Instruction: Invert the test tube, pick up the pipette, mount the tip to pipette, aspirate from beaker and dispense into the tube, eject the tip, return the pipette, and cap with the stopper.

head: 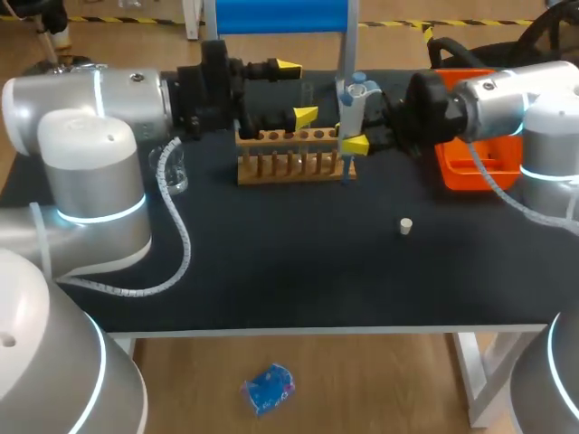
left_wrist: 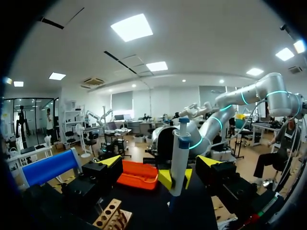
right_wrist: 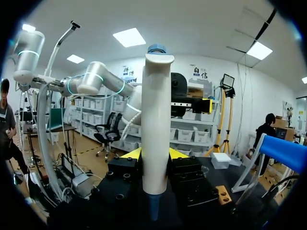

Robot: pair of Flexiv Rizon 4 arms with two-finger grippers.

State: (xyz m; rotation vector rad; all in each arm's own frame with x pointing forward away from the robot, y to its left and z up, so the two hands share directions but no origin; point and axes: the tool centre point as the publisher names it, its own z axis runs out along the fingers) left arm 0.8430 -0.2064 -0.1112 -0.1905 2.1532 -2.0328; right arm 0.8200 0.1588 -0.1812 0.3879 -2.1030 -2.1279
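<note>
The right gripper (right_wrist: pixel 153 154) grips pipette (right_wrist: pixel 156 120), left gripper (left_wrist: pixel 159 161) gapes — head and left wrist views show stopper (head: pixel 406 225).

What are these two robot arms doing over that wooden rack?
The right gripper is shut on a white pipette and holds it upright by one end of the wooden rack. The left gripper is open, level with the pipette above the rack. A small white stopper lies loose on the dark table, not yet used. An orange tray sits under the right arm.
</note>
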